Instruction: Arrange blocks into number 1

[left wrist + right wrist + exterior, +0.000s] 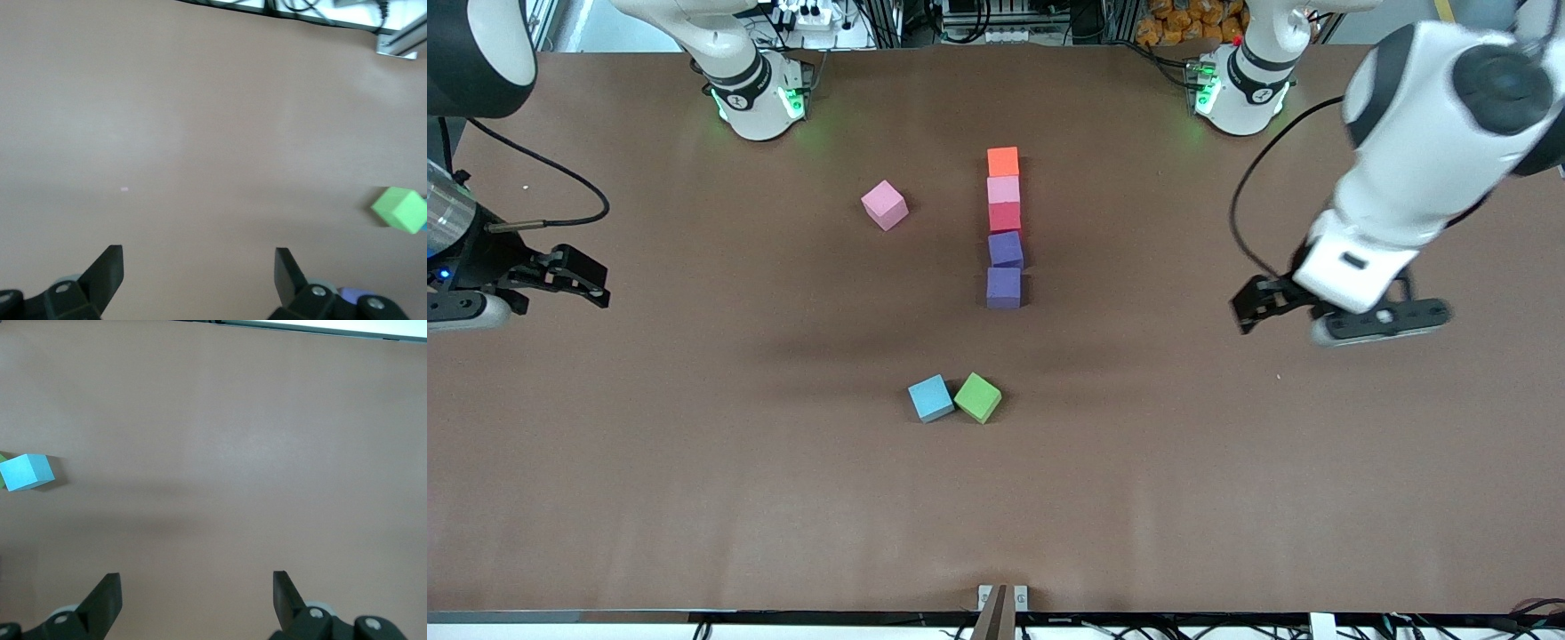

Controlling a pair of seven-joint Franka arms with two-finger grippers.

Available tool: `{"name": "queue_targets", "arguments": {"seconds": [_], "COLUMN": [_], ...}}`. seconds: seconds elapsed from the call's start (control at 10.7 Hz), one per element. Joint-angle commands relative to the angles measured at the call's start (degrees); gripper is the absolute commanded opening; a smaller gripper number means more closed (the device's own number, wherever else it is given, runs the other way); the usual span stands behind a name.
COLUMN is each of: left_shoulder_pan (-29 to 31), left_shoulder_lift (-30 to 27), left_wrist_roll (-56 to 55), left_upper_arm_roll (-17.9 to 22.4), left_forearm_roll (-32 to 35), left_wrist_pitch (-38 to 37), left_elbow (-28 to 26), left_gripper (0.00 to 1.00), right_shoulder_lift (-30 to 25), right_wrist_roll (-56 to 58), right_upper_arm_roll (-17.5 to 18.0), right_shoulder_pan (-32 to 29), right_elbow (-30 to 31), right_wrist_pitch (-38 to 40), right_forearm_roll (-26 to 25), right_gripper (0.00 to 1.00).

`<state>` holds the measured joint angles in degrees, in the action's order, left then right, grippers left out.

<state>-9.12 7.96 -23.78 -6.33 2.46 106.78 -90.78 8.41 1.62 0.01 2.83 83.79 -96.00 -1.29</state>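
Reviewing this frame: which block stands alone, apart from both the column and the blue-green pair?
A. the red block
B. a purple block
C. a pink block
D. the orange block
C: a lone pink block sits tilted toward the right arm's end of the table, apart from the column that runs from orange through pink, red and two purple, and from the blue block touching the green block.

A line of five blocks [1004, 228] runs down the middle of the table [694, 498], so nothing can pass straight across there. A lone pink block [884, 204] sits beside the line, toward the right arm's end. The blue block [931, 397] and green block [978, 396] touch, nearer the front edge. Both table ends and the front edge are wide open.
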Motion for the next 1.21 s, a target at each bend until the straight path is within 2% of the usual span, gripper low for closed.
{"name": "queue_targets", "arguments": {"seconds": [0.0,0.19,0.47,0.84,1.12], "left_shoulder_pan": [3.05,6.63,10.25,10.35,10.17], "left_shoulder_lift": [-3.82,-4.35,-6.54,-8.05,-7.96], "left_wrist_roll": [3.65,4.62,14.01,20.34,20.45], "left_upper_arm_roll": [-0.52,-1.22,-0.79,-0.35,0.44], "left_forearm_roll": [-0.87,-2.37,-2.9,-2.9,-4.22], "left_wrist_pitch": [-6.21,-12.02,-14.32,-16.17,-16.17], "left_elbow": [0.41,2.97,3.85,3.85,4.11], "left_gripper": [1.0,1.0,1.0,1.0,1.0], "right_shoulder_lift": [-0.14,-0.14,-0.14,-0.23,-0.23], "right_wrist_roll": [0.22,0.22,0.22,0.31,0.22], "right_upper_arm_roll": [1.66,1.57,1.49,1.49,1.49], "right_shoulder_pan": [-1.51,-1.34,-1.07,-1.33,-1.16], "right_elbow": [-0.47,-0.47,-0.47,-0.47,-0.47], "right_wrist_pitch": [0.73,0.73,0.73,0.73,0.73], "right_forearm_roll": [0.33,0.24,0.06,0.15,0.15], "right_gripper": [1.0,1.0,1.0,1.0,1.0]}}
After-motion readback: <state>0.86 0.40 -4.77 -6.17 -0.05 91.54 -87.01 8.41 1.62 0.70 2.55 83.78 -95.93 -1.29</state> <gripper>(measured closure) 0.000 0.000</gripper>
